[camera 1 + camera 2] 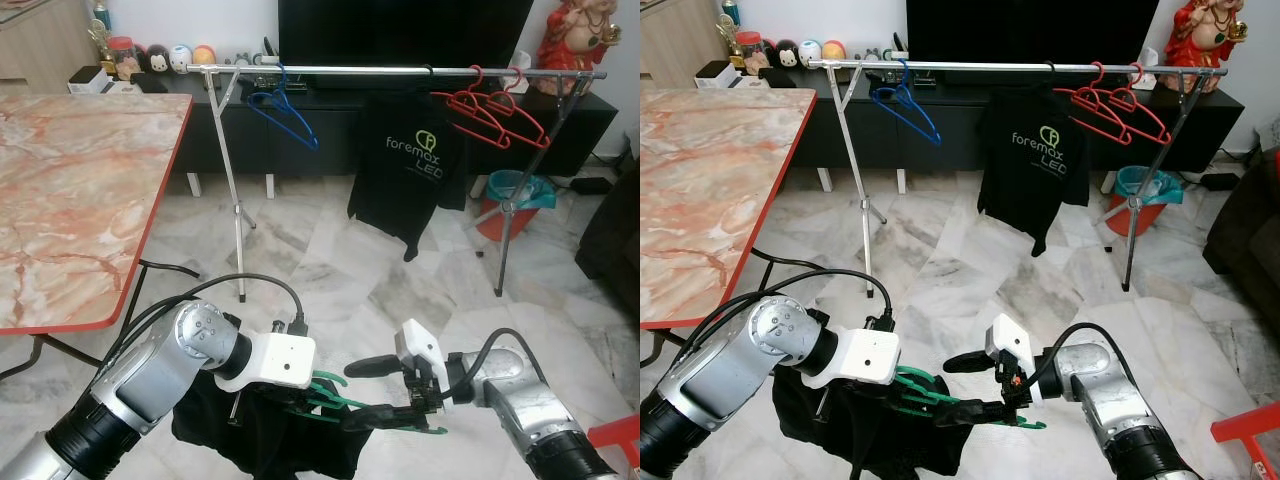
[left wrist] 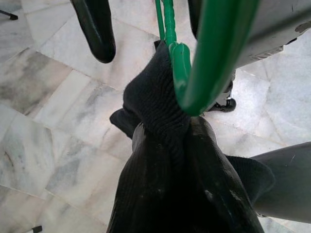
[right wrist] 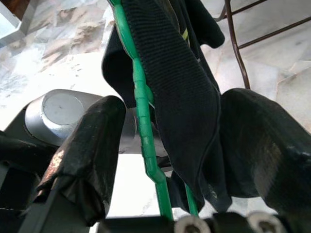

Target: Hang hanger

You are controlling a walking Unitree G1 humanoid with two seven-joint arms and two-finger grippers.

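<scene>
We see even, soft daylight over the pale floor, with faint shadows. The head views are sharp, slightly bowed at the edges. In the wrist views the near hanger and fingers are blurred.

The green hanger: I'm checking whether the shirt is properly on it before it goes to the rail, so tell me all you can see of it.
The green hanger looks like thin ribbed plastic, lying roughly level, low in front of the robot above the marble floor. The left gripper and right gripper meet at it from either side. A black garment hangs from it, its knit collar bunched at the hook's base. Whether both shoulders are seated cannot be told.
</scene>
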